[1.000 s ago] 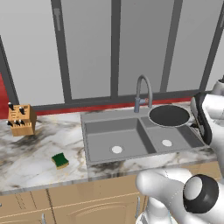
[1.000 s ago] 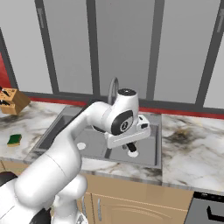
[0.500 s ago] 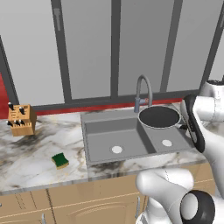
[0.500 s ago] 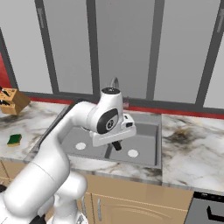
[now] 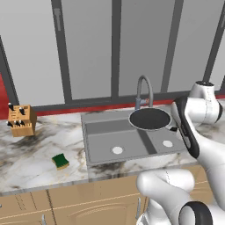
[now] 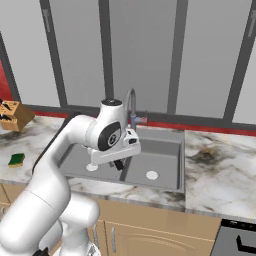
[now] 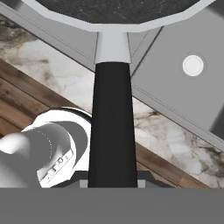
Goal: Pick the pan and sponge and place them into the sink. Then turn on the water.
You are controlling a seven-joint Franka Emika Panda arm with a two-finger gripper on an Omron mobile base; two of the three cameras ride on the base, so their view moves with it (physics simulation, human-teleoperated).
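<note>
The dark round pan (image 5: 149, 118) hangs level above the back right part of the grey sink (image 5: 105, 132), just in front of the gooseneck faucet (image 5: 143, 90). My gripper (image 5: 175, 128) is at the pan's right side, shut on its handle. In the hand view the black handle (image 7: 113, 122) runs up from my gripper (image 7: 113, 183) to the pan's rim (image 7: 118, 11), with a basin and its pale drain (image 7: 193, 65) below. The green sponge (image 5: 60, 161) lies on the marble counter left of the sink, also visible at far left as the sponge (image 6: 16, 159). No water runs.
A wooden knife block (image 5: 21, 121) stands at the counter's back left. My white arm crosses in front of the sink (image 6: 165, 150) and the faucet (image 6: 131, 105). Grey wall panels rise behind the counter. A dark stain marks the counter (image 6: 205, 155) right of the sink.
My arm has swung left, carrying the pan from beside the sink's right edge to above the sink near the faucet. The sponge has not moved.
</note>
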